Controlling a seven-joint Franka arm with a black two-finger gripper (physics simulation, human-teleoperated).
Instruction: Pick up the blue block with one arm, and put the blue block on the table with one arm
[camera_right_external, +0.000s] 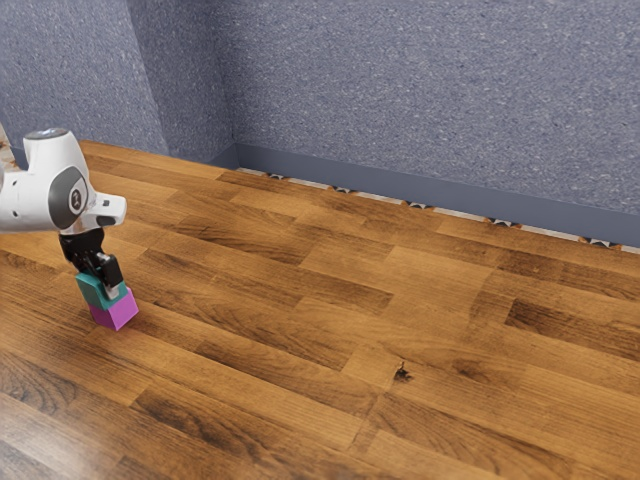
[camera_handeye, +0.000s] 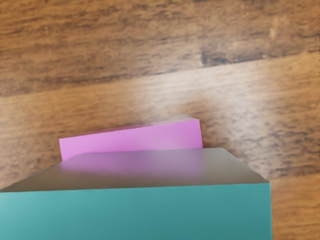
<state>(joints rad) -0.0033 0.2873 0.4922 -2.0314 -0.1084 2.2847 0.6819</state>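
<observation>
My gripper (camera_right_external: 106, 277) points down at the blue-green block (camera_right_external: 92, 290) at the exterior view's left and covers part of its right side. Under that block is the magenta block (camera_right_external: 117, 312), standing on the wooden surface. From the exterior view I cannot tell whether the two blocks touch. In the wrist view the blue-green block (camera_handeye: 135, 212) is large and close beneath my hand. Part of the magenta block (camera_handeye: 132, 137) shows beyond its edge, farther from the camera and turned slightly relative to it. The rest of the magenta block is hidden there.
Wooden planks (camera_right_external: 330, 320) stretch toward the exterior view's right, with a small dark knot mark in them. A speckled blue-grey wall (camera_right_external: 430, 90) with a darker baseboard (camera_right_external: 400, 190) runs along the back.
</observation>
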